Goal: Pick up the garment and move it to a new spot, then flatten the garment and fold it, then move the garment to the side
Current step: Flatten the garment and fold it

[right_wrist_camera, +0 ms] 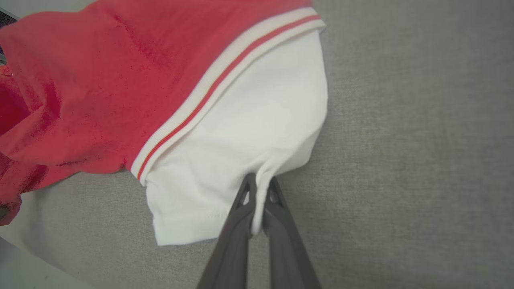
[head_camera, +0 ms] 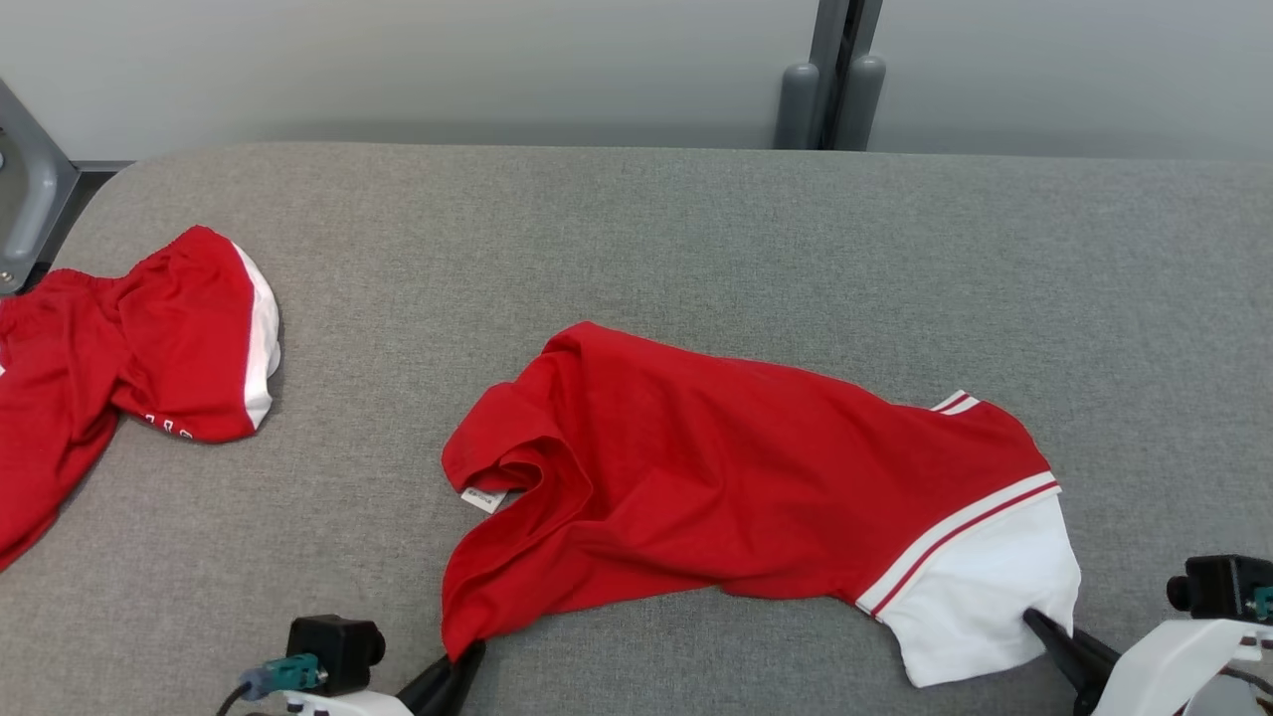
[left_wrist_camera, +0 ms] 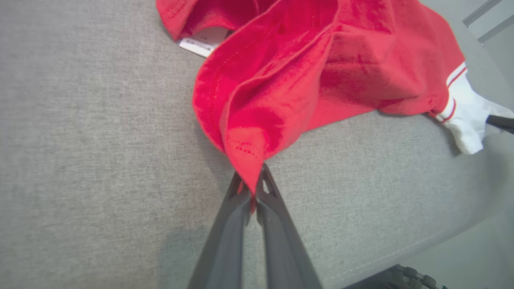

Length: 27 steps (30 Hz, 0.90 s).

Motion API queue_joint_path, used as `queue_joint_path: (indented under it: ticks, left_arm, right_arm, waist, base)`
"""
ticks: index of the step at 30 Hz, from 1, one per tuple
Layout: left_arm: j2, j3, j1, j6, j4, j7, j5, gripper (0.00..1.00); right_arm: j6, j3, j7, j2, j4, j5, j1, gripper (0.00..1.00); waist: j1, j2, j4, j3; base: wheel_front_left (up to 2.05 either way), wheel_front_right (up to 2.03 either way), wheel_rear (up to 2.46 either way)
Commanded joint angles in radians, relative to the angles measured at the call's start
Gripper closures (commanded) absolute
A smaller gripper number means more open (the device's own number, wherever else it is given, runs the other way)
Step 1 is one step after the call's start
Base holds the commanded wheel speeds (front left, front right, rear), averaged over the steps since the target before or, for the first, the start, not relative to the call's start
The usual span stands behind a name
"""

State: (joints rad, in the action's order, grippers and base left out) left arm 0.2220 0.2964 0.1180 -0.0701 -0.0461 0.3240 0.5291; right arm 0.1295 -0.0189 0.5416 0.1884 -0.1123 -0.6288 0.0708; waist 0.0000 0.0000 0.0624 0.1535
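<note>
The garment [head_camera: 716,477], a red jersey with a white sleeve and red-and-white striped trim, lies crumpled and plain side up in the middle of the grey table [head_camera: 636,219]. My left gripper [head_camera: 459,658] is shut on the garment's red bottom corner [left_wrist_camera: 251,168] at the near left; the left wrist view shows the cloth pinched between the dark fingers [left_wrist_camera: 237,224]. My right gripper [head_camera: 1034,622] is shut on the edge of the white sleeve [right_wrist_camera: 257,132], a fold of white cloth squeezed between its fingers [right_wrist_camera: 281,224]. A white label [head_camera: 484,498] shows at the hem.
A pair of red shorts with white side panels [head_camera: 129,348] lies at the table's left edge. A grey post [head_camera: 830,99] stands behind the table's far edge, and a grey bracket [head_camera: 25,189] at the far left. The table's near edge runs just below both grippers.
</note>
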Motion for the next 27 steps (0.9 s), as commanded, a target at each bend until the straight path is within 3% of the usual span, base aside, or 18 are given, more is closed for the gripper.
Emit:
queue_joint_path:
  ticks: [1,8,14,19,27]
  left_arm:
    - [0.009,-0.012,-0.01,-0.003,0.012,-0.008,0.006,1.0]
    - [0.027,-0.057,0.022,-0.011,0.12,0.001,0.08,1.0]
    - [0.058,-0.112,0.086,0.02,0.265,0.053,0.148,1.0]
    - [0.085,-0.134,0.124,0.048,0.327,0.089,0.157,1.0]
    - [0.118,-0.123,0.008,0.016,0.342,0.124,0.148,1.0]
  right_arm:
    - [0.002,0.0,-0.013,0.008,0.013,-0.016,-0.007,1.0]
    - [0.002,-0.017,-0.053,0.049,0.175,-0.183,0.038,1.0]
    - [0.002,-0.108,-0.054,0.084,0.347,-0.316,0.12,1.0]
    - [0.002,-0.13,-0.043,0.092,0.41,-0.342,0.156,1.0]
    - [0.002,-0.051,-0.11,0.097,0.43,-0.311,0.037,1.0]
  waist:
    - [0.0,0.0,0.001,-0.001]
    - [0.0,0.0,0.0,-0.029]
    - [0.0,0.0,-0.017,-0.066]
    - [0.0,0.0,-0.037,-0.065]
    - [0.0,0.0,-0.065,-0.029]
  base:
    - [0.0,0.0,0.0]
    - [0.0,0.0,0.0]
    - [0.0,0.0,0.0]
    - [0.0,0.0,0.0]
    - [0.0,0.0,0.0]
